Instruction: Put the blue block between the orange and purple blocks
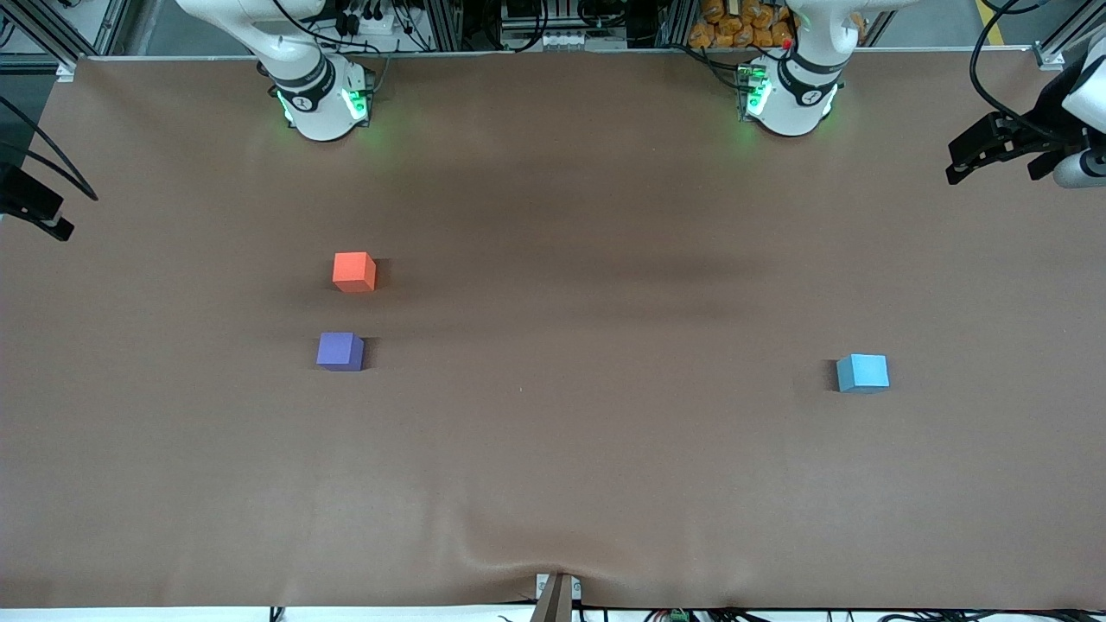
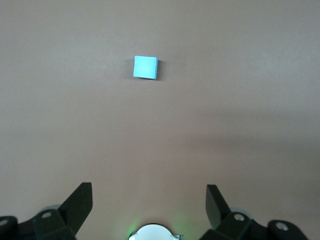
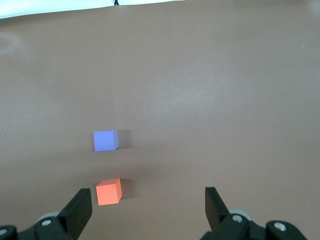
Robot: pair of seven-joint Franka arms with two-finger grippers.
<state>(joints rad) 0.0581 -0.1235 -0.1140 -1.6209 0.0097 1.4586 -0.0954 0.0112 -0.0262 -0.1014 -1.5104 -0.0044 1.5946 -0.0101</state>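
The blue block point(image 1: 862, 373) point(image 2: 146, 67) sits alone on the brown table toward the left arm's end. Toward the right arm's end, the orange block point(image 1: 354, 272) point(image 3: 108, 192) and the purple block point(image 1: 340, 352) point(image 3: 105, 140) stand with a narrow gap between them, the purple one nearer the front camera. My left gripper point(image 1: 961, 164) point(image 2: 148, 196) hangs open and empty in the air at its end of the table, well apart from the blue block. My right gripper point(image 1: 41, 216) point(image 3: 148, 198) hangs open and empty over its end of the table.
The two arm bases point(image 1: 324, 99) point(image 1: 791, 95) stand along the table's edge farthest from the front camera. The brown cover point(image 1: 553, 449) wrinkles near a small bracket point(image 1: 555, 596) at the edge nearest the camera.
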